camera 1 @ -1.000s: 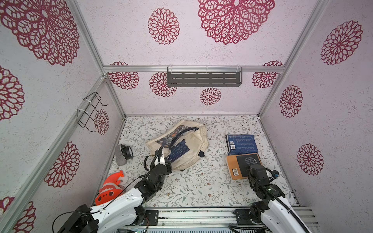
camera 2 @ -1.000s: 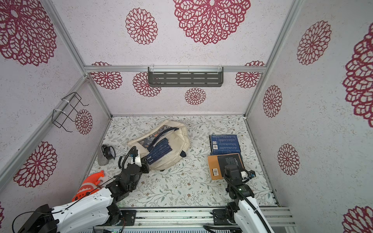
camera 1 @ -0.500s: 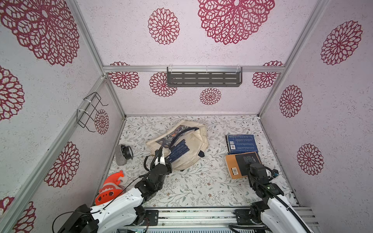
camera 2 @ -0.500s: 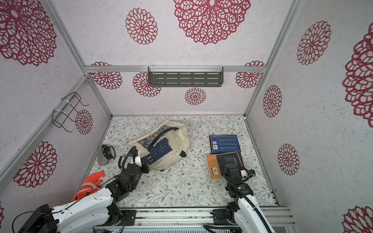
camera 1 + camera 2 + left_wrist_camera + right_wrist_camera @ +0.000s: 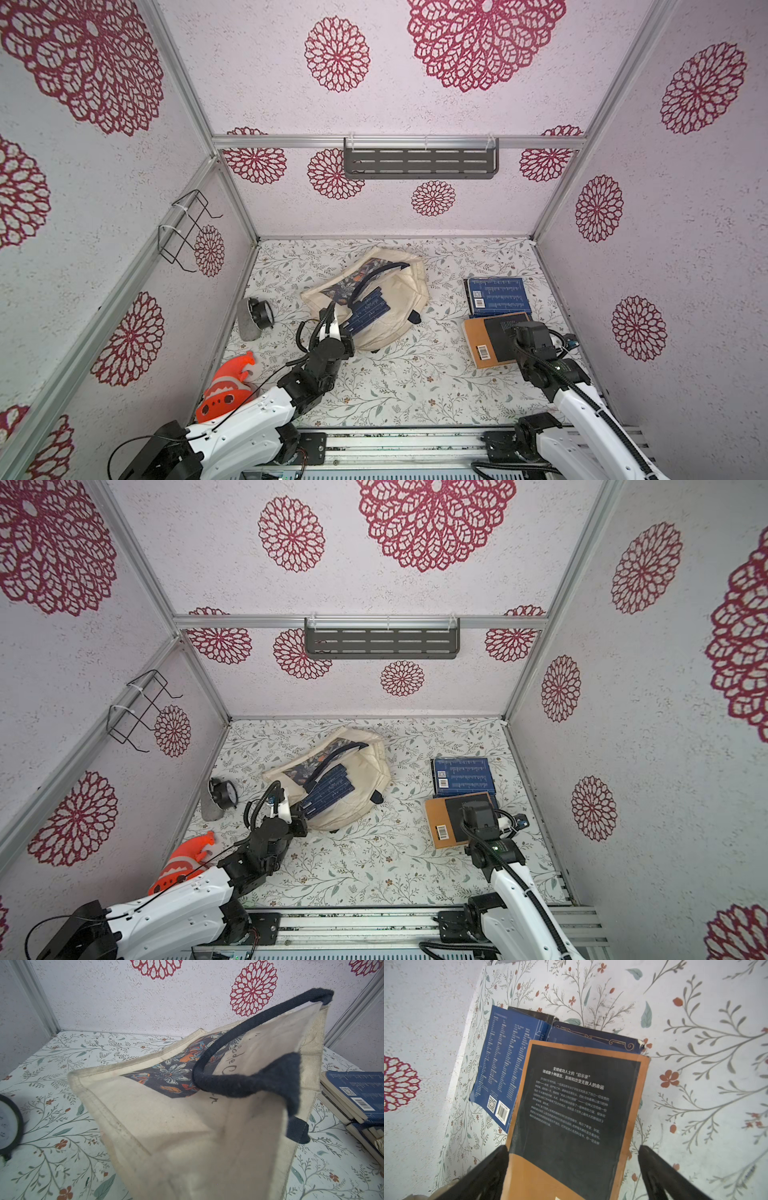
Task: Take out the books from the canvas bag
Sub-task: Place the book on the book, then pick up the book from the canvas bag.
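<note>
Toward the left of the tabletop [image 5: 415, 386] the canvas bag [image 5: 399, 291] lies slumped on its side, its mouth turned to the near left. The left jaws are clenched at the near edge of that mouth. Cream fabric fills the foreground of the left wrist view, so it is judged that the bag's rim is pinched and raised. A fan of dark-blue books [image 5: 368, 311] is seen in the mouth, partly under a navy handle [image 5: 228, 1086].

At the right, well apart from the bag, a blue stack [image 5: 498, 295] lies flat. The orange-covered book [image 5: 473, 336] is laid just near of it, overlapping its near edge. The right jaws stand released and wide, one on each side of that book's near end, with nothing gripped.

The step in hand is judged to be the withdrawal after a set-down. The right jaws should be lifted straight up before being swung left, so that the loose cover is not dragged off the pile. The left grip should not be loosened, or the mouth may fold over the remaining books. One exposed edge should then be taken, and a single thin book drawn out along its own plane, clear of the handle.
</note>
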You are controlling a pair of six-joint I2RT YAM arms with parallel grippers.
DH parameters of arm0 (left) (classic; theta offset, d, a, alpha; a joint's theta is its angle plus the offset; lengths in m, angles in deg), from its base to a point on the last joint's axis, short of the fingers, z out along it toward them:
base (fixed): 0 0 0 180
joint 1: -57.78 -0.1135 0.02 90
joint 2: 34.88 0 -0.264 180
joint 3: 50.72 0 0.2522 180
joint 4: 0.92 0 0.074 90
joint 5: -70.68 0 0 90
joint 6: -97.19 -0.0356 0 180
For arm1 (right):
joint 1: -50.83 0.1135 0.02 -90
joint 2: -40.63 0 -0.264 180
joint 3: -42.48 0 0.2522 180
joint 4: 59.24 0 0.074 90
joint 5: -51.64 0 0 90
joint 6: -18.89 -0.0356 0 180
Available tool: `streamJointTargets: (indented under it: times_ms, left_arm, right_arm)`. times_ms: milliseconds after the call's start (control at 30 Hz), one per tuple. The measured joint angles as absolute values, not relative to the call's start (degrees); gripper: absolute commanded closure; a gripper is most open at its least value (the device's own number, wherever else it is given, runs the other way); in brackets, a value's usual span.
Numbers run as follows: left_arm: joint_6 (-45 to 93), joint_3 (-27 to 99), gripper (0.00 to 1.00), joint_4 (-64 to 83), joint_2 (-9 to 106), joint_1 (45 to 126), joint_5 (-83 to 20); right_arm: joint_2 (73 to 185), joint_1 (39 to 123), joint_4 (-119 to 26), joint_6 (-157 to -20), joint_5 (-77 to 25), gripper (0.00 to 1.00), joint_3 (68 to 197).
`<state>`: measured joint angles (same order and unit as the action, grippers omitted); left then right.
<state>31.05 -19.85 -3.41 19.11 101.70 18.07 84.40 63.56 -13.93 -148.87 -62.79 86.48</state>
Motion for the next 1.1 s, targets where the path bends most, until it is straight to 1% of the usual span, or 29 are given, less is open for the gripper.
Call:
streamJointTargets:
  times_ms: [267, 500, 600, 700, 833, 1100]
  left_arm:
    - [31.0, -19.9, 1.0, -3.4, 18.7, 101.7, 17.7]
    - [30.3, -21.1, 1.0, -4.0, 16.7, 101.5, 17.1]
    - [29.6, -22.1, 1.0, -4.7, 15.6, 101.5, 16.6]
    - [29.0, -23.4, 1.0, -5.9, 14.7, 101.5, 15.7]
    - [27.9, -24.7, 1.0, -7.7, 13.9, 101.5, 14.5]
    - [25.8, -26.5, 1.0, -10.3, 12.7, 102.3, 12.4]
  right_arm:
    - [86.3, 63.5, -12.6, -143.3, -61.4, 0.01, 88.6]
    - [84.2, 64.9, -22.6, -134.4, -54.6, 0.02, 88.4]
    - [84.3, 69.3, -27.9, -132.0, -53.6, 0.02, 88.4]
    - [86.7, 75.9, -32.5, -130.0, -54.2, 0.04, 88.5]
    - [92.9, 84.3, -37.9, -128.7, -55.3, 0.08, 89.1]
    - [104.2, 98.4, -48.0, -127.6, -61.0, 0.1, 92.3]
